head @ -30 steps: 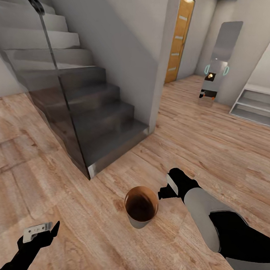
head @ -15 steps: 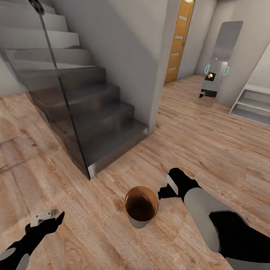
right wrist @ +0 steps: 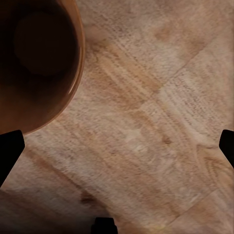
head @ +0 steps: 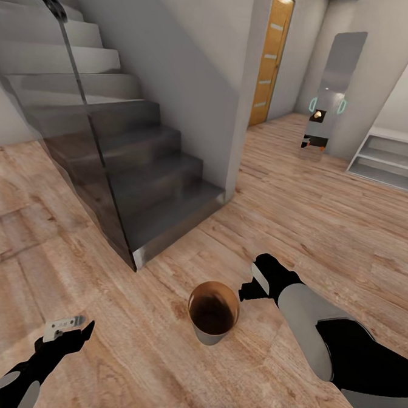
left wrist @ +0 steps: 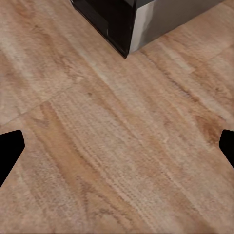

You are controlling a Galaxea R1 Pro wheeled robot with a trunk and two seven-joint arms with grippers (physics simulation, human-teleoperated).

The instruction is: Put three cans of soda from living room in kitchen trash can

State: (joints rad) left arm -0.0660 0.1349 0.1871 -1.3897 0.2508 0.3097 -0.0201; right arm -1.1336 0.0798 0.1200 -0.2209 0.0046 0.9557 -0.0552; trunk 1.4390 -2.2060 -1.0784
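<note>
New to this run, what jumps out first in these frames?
The trash can stands upright on the wood floor between the two arms, its copper-brown inside apparently empty. The right pincer hangs open just beside its rim, and the left pincer hovers open over bare floor. Behind them rises a dark staircase with a glass side panel.

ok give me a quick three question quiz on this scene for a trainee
1. True or false: the tash can stands upright on the wood floor.
2. Which gripper is nearer the bin: A) left gripper B) right gripper?
3. Fill in: in the right wrist view the bin's inside looks ____ of cans.

Key: 1 true; 2 B; 3 empty.
</note>
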